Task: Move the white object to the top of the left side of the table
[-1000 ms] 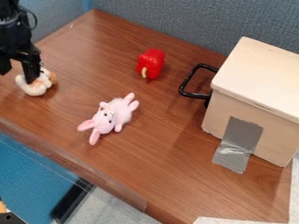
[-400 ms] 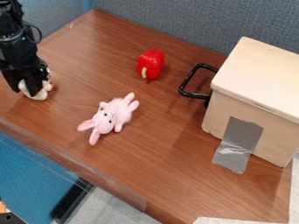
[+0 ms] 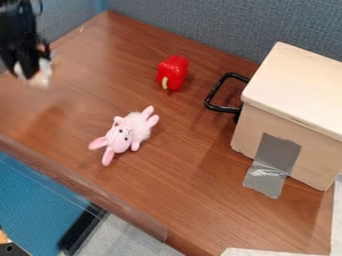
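Beyond the pink plush rabbit (image 3: 127,131), the white object (image 3: 43,75) appears raised above the left part of the desk (image 3: 194,175), pinched in your gripper (image 3: 29,73). Carry it, level and slow, toward the desk's far left corner, staying off the partition (image 3: 69,16). Lower until it touches wood, then part the 2 fingers evenly. Note: the grip covers part of the object, whose outline is blurred; contact points are indistinct; the arm's upper part is cut off.

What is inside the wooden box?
The lid is down on the box, so its contents are covered; only outer surfaces show, with grey tape on the near side.
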`<state>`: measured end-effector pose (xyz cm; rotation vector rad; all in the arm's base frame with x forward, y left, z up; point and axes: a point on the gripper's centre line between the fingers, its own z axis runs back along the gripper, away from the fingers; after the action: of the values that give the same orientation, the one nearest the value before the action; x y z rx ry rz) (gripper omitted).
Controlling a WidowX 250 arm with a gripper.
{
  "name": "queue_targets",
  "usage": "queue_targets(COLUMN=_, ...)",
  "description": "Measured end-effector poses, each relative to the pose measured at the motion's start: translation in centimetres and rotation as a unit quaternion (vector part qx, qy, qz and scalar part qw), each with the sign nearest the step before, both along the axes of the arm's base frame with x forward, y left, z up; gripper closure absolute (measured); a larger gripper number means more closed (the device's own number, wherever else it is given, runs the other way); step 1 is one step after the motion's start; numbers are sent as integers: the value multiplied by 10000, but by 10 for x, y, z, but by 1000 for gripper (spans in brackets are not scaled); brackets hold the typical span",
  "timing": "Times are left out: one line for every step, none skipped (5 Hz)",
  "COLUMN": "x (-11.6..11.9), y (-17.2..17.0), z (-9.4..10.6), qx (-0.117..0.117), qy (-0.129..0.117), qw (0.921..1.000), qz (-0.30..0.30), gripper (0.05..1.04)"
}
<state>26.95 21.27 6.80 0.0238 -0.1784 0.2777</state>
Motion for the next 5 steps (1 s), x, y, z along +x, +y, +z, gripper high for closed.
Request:
queue_targets(x=39, y=3, z=25, qx=58, qy=-300, qw=9995, qz=-8, gripper=872)
queue_targets(x=81, y=9, z=15, qx=55, qy=-131, qw=9999, qz=27, gripper=872)
queue_targets(x=119, y=11, z=2, qx=71, qy=-41, qw=10000, qz=9, gripper=872)
queue_targets(x=132, y=14, z=-12, qx=58, qy=169, qw=9998, qz=11, gripper=872)
queue_targets(x=129, y=16, z=-18, qx=138, qy=275, qw=9995, qz=-42, gripper=815)
